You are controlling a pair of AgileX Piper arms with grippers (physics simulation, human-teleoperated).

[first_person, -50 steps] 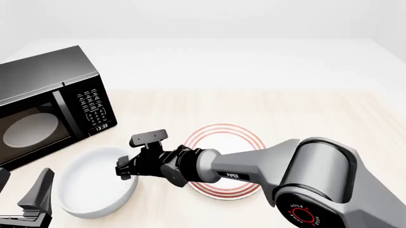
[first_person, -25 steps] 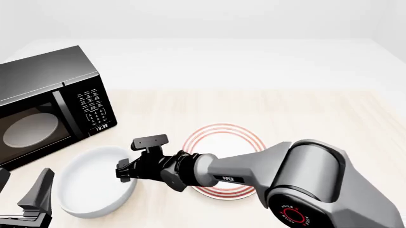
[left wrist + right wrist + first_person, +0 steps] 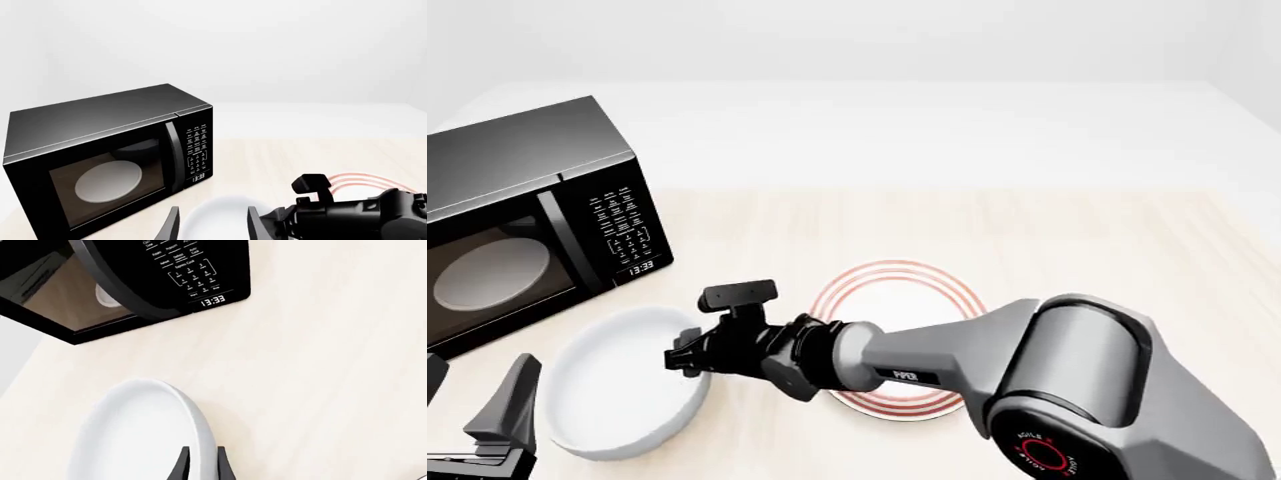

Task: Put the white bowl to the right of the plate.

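Note:
The white bowl [image 3: 607, 390] sits on the table at the near left, just in front of the microwave. My right gripper [image 3: 687, 358] reaches across to the bowl's right rim. In the right wrist view its two fingers [image 3: 180, 467] stand close together astride that rim of the white bowl [image 3: 133, 435], shut on it. The red-ringed plate [image 3: 894, 285] lies right of the bowl, its near half hidden under my right arm. My left gripper [image 3: 474, 405] stays at the near left corner, open and empty, with the bowl [image 3: 217, 215] seen beyond its fingers.
A black microwave [image 3: 534, 220] with its door shut stands at the left, close behind the bowl. My right arm [image 3: 1068, 380] crosses the near middle of the table over the plate. Bare wooden tabletop [image 3: 1094, 250] lies right of the plate.
My right gripper has shifted a little to the left at the bowl's rim, and the bowl has moved slightly left with it. The left arm has not moved.

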